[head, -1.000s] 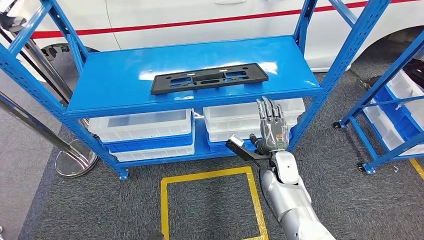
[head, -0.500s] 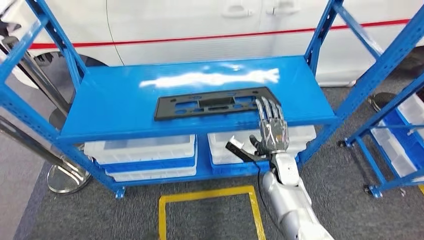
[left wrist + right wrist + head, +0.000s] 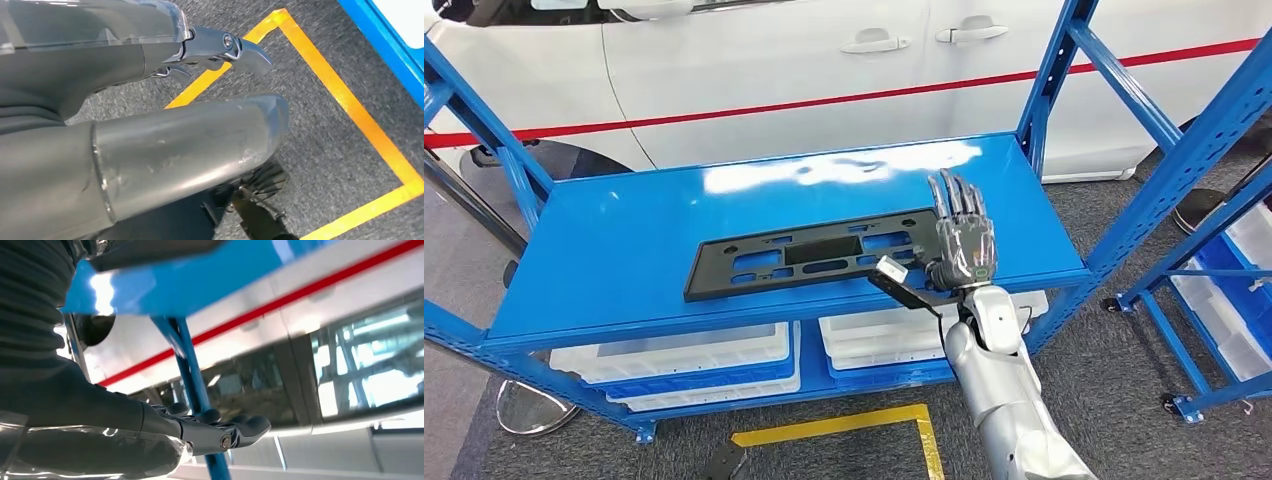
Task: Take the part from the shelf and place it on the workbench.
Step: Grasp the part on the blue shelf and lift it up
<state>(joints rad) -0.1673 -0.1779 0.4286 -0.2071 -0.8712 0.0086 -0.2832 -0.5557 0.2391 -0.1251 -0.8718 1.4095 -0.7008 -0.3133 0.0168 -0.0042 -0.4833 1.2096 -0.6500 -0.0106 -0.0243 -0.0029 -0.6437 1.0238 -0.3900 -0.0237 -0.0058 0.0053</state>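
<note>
— Where's the flat black plastic part (image 3: 809,262) with the slotted cut-outs?
— Lying flat on the top board of the blue metal shelf (image 3: 624,260), long side along the front edge, slightly askew.

— And the right hand (image 3: 961,243)?
— Raised over the part's right end, palm away from the head camera, fingers (image 3: 952,200) straight and spread, gripping nothing. Thumb pointing left over the part's front edge. Touching or just above — cannot tell from the head view. In the right wrist view, fingers (image 3: 235,432) stretched out flat above the blue board, nothing between them.

— Left hand (image 3: 165,115)?
— Hanging low over grey carpet (seen in the left wrist view), above the yellow tape square (image 3: 350,115) on the floor. Thick thumb and dark fingers (image 3: 240,50) loosely extended, holding nothing.

— Anything else around?
— White plastic bins (image 3: 684,360) on the shelf's lower level, side by side. Behind the shelf, a white car (image 3: 754,70) with a red stripe along its doors. A second blue rack (image 3: 1214,280) off to the right, with more bins.
</note>
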